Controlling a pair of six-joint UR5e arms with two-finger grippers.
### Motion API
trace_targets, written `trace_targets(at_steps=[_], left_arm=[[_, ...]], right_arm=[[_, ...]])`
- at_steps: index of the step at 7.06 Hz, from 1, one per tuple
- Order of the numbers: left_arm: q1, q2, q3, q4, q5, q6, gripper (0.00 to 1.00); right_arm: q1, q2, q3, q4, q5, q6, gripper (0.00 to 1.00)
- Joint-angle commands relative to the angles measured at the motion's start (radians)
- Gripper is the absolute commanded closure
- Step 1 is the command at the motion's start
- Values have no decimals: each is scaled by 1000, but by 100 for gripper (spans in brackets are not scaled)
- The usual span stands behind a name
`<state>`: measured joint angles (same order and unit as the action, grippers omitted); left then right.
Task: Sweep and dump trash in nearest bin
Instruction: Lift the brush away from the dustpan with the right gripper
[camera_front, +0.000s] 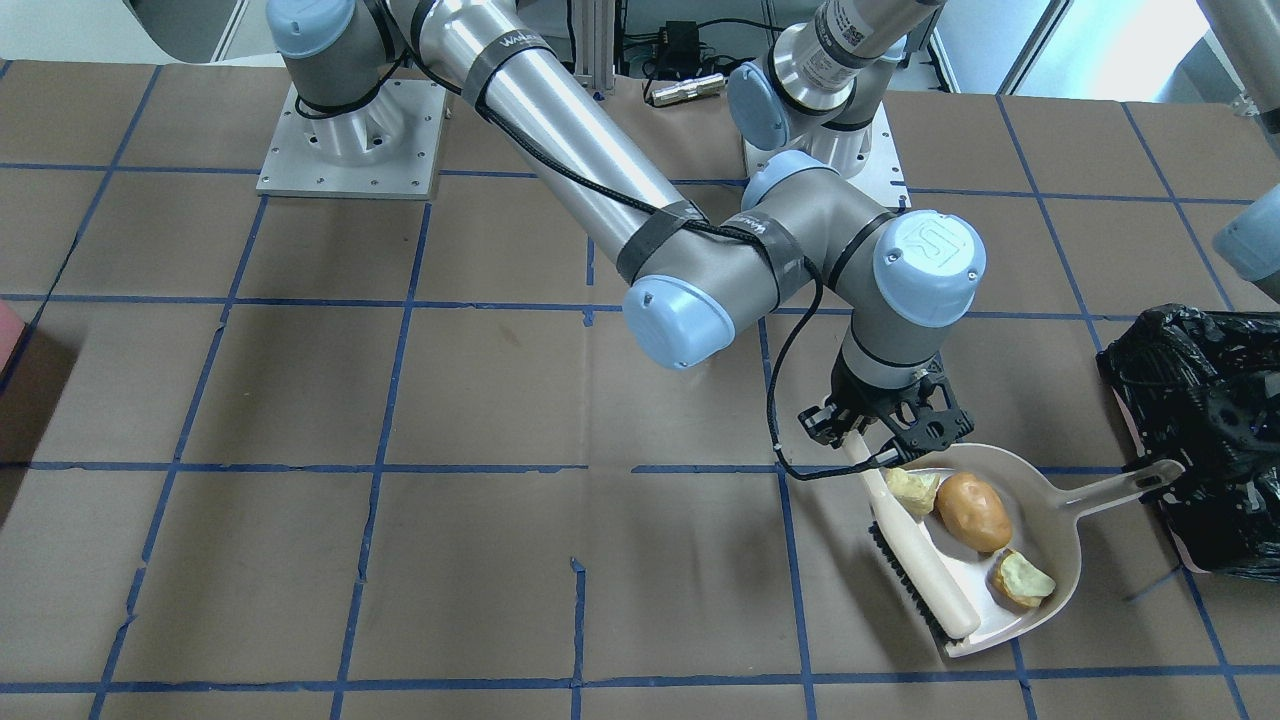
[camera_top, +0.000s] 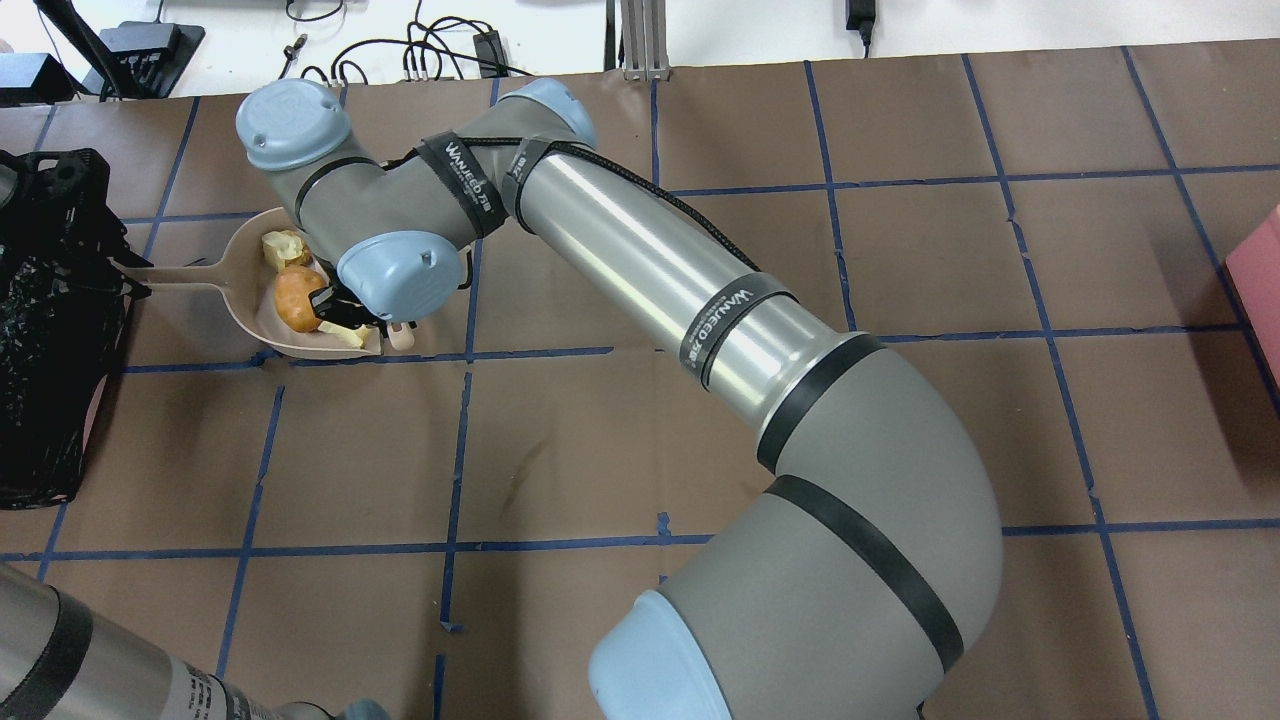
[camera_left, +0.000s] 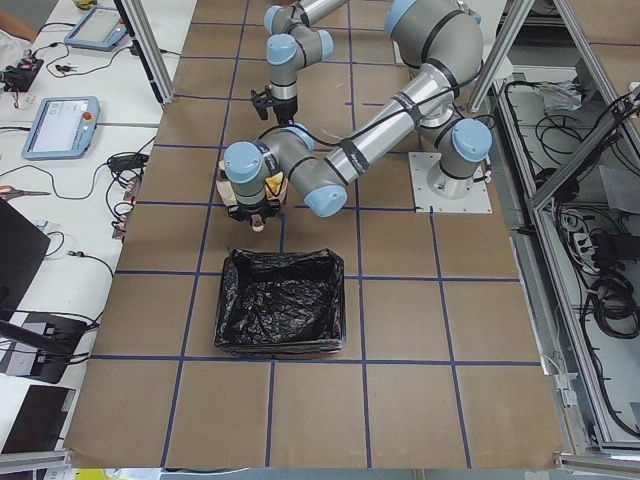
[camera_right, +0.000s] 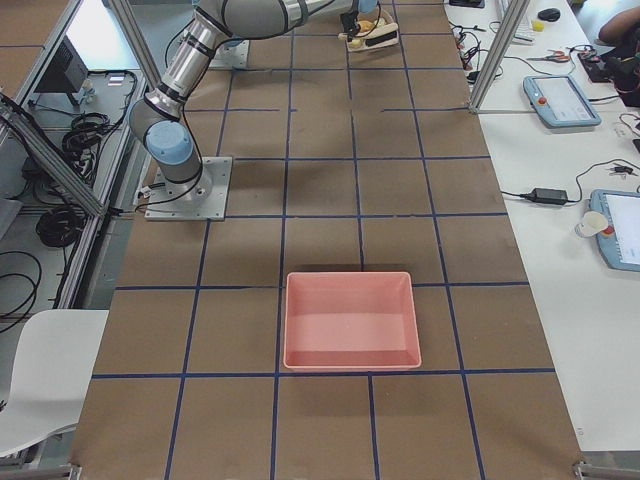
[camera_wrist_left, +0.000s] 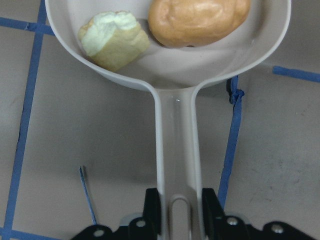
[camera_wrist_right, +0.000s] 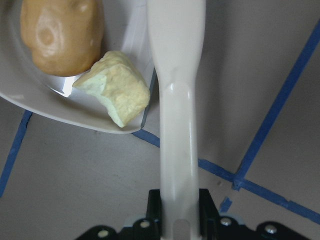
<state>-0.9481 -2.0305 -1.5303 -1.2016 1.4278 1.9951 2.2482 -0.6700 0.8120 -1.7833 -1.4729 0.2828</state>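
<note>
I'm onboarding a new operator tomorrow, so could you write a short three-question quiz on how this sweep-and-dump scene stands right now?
1. True or false: the bun and both bread chunks lie inside the dustpan.
2. What is the right tool clamped on? A) the brush B) the dustpan's handle C) nothing
3. Fill in: the dustpan's handle, held by the left tool, points toward the bin lined with a ____ bag.

Key: 1 true. 2 A. 3 black.
</note>
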Motion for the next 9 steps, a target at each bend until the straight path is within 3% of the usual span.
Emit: trace_targets(at_steps=[1,3,6,9], left_arm=[[20,0,-8,-4,-58,-1,94],[28,1,-8,-13,-76,-10,94],[43,1,-4,-21,-89,-27,95],[84,4,-2,-42,-162,-59,96]], right_arm=[[-100,-84,41,79,-3,10,97],[-179,-188,146,134,-9,42,97],[-213,-403,489,148,-99,152,98],[-193,-558,721,144,-103,275,98]])
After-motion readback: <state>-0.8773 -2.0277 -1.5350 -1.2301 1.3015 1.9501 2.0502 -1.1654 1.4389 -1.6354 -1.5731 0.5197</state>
